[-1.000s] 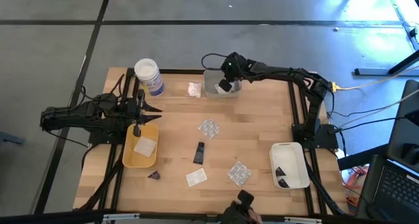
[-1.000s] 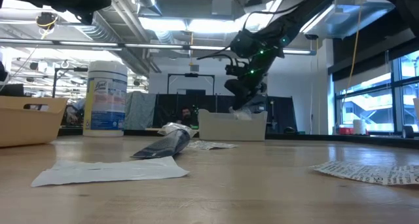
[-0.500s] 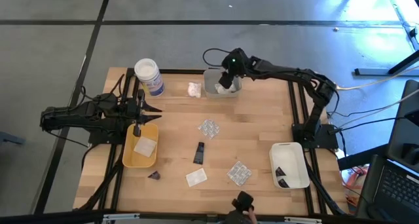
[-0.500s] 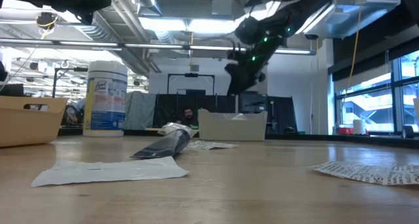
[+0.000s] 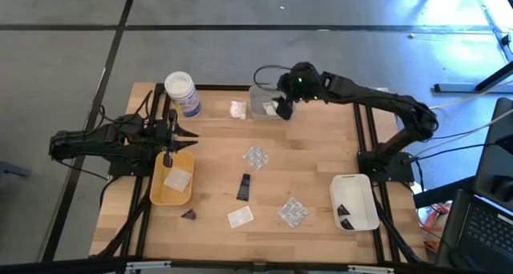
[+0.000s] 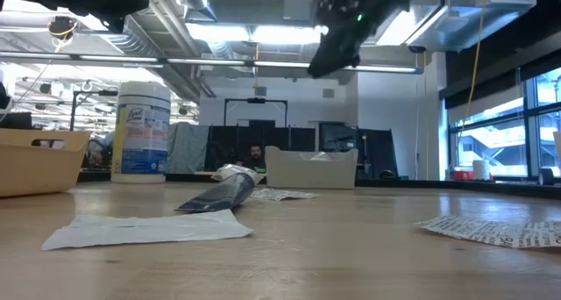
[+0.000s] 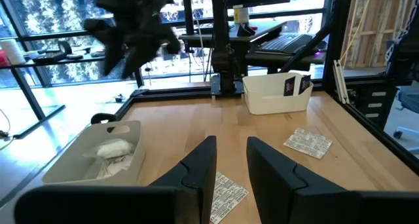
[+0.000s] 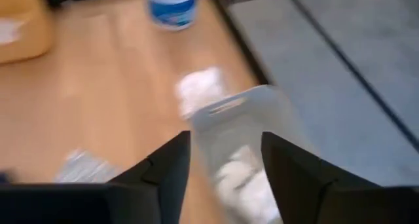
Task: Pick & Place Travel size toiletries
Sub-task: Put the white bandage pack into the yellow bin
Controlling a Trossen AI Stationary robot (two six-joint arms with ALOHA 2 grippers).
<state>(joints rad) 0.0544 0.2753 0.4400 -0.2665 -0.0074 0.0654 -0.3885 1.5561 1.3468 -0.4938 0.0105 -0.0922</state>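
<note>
My right gripper (image 5: 280, 107) hangs open above the clear tray (image 5: 258, 96) at the table's far side, high over it in the low view (image 6: 326, 61). A white lumpy packet (image 8: 239, 178) lies inside that tray. Another white packet (image 5: 238, 109) lies on the table left of the tray. Two blister packs (image 5: 256, 155) (image 5: 293, 211), a dark tube (image 5: 244, 186), a flat white sachet (image 5: 240, 217) and a small dark wedge (image 5: 188, 214) lie flat on the wood. My left gripper (image 7: 230, 165) waits open over the yellow tray (image 5: 157, 195), nothing between its fingers.
A big white jar with a blue label (image 5: 182, 93) stands at the far left. The yellow tray holds a white sachet (image 5: 178, 179). A white tray (image 5: 365, 218) at the near right holds dark items. The dark frame rails run along the table's edges.
My right gripper has risen from inside the clear tray to well above it and shifted slightly toward the table's right edge. The white packet that was at its fingertips now lies in the tray.
</note>
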